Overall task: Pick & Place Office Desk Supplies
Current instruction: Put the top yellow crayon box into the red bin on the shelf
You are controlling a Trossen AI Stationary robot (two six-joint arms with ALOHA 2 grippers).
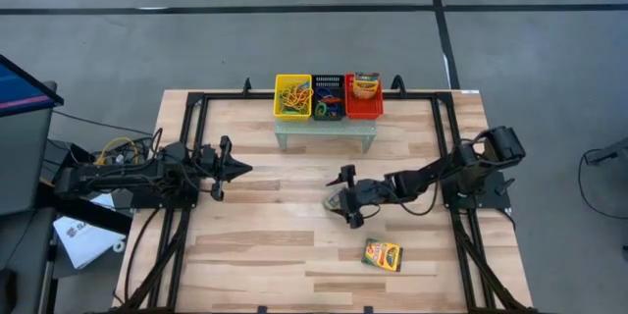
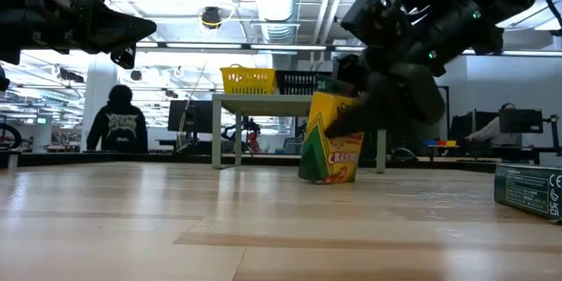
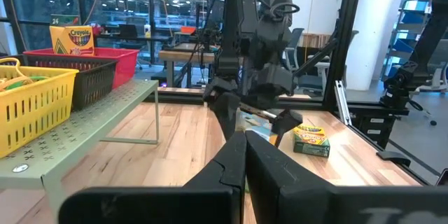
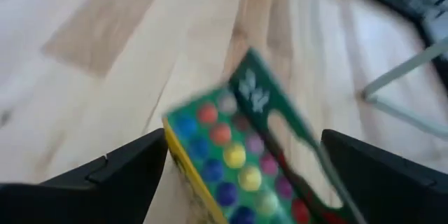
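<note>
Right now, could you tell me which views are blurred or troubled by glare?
Right wrist view: the crayon box between the open right gripper fingers is smeared. Low view: bright ceiling lights behind leave the arms as dark shapes. High view: evenly lit, sharp. Left wrist view: the shut left gripper is soft up close.

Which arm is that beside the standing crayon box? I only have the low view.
Observer: The right arm. The high view shows the right gripper at the crayon box.
Operator: Is it clamped on the box?
Observer: No. In the right wrist view its fingers are spread wide, with the box between them.
Operator: And the other arm?
Observer: The high view shows the left gripper well apart from the box, fingers shut and holding nothing.
</note>
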